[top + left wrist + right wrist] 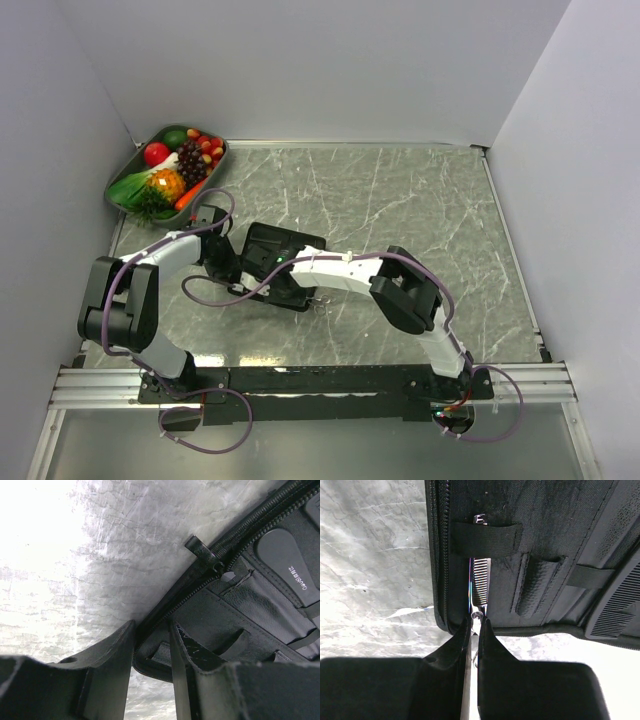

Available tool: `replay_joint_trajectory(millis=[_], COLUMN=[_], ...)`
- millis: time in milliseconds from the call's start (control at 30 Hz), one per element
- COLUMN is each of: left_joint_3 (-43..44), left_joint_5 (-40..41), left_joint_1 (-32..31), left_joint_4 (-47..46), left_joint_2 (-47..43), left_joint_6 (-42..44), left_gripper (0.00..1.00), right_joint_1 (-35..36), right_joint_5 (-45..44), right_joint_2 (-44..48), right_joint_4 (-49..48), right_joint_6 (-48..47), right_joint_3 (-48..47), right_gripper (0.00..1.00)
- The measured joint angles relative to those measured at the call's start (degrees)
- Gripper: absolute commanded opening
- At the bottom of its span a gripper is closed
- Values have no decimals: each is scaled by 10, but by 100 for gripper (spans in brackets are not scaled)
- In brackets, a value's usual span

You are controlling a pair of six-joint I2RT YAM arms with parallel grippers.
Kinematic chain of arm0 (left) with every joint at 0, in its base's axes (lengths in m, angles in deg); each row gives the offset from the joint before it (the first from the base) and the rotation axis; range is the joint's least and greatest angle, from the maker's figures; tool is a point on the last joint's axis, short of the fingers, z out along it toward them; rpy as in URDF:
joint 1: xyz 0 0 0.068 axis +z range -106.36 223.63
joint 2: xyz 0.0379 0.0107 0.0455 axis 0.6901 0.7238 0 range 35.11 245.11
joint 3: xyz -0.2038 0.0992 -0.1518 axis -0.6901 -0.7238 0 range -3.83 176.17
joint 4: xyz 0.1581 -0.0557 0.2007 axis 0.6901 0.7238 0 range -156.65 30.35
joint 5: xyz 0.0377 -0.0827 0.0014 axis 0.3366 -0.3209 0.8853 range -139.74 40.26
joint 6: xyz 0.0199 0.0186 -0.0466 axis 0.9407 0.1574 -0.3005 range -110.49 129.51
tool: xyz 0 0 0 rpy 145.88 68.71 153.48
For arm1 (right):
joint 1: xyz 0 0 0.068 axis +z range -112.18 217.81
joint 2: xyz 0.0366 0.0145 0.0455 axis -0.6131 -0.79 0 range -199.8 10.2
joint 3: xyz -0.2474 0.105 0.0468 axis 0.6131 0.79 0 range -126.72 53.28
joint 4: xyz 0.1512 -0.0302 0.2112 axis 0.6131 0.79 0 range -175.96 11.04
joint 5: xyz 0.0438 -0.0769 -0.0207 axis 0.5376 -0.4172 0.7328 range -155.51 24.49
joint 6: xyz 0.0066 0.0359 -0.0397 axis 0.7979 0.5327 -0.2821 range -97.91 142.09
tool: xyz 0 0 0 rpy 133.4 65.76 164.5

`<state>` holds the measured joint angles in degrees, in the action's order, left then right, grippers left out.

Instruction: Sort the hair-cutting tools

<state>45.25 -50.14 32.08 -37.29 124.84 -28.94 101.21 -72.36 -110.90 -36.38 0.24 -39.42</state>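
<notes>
A black fabric pouch [272, 245] lies open on the marble table, between both arms. A thin silver pair of scissors [480, 580] with a toothed blade is tucked under an elastic strap inside it. My right gripper [476, 621] is shut on these scissors just below their pivot screw, and their ring handles [322, 300] stick out toward the arm. My left gripper [151, 626] straddles the pouch's zipped rim [150, 662], one finger outside and one inside. A black comb [615, 610] sits in a sleeve at the right. Another black tool with white lettering [285, 555] rests in the pouch.
A grey tray of toy fruit and vegetables [165, 170] stands at the table's back left corner. White walls close in the left, back and right sides. The arms' mounting rail [300, 382] runs along the near edge.
</notes>
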Motion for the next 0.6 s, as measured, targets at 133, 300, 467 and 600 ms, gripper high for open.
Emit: replay_joint_trajectory(millis=[133, 300, 467, 600], left_joint_3=[0, 3, 8, 9], left_joint_5=[0, 3, 2, 3], left_joint_1=[0, 0, 0, 0], left_joint_4=[0, 1, 6, 5], left_joint_2=[0, 1, 7, 8], left_joint_6=[2, 4, 4, 5], left_gripper=[40, 40, 39, 39], right_joint_1=[0, 0, -1, -1], right_joint_5=[-6, -4, 2, 6], right_joint_2=[0, 0, 0, 0], right_joint_4=[-2, -7, -9, -8], right_joint_6=[-10, -14, -9, -5], right_joint_3=[0, 0, 0, -3], right_gripper=[0, 0, 0, 0])
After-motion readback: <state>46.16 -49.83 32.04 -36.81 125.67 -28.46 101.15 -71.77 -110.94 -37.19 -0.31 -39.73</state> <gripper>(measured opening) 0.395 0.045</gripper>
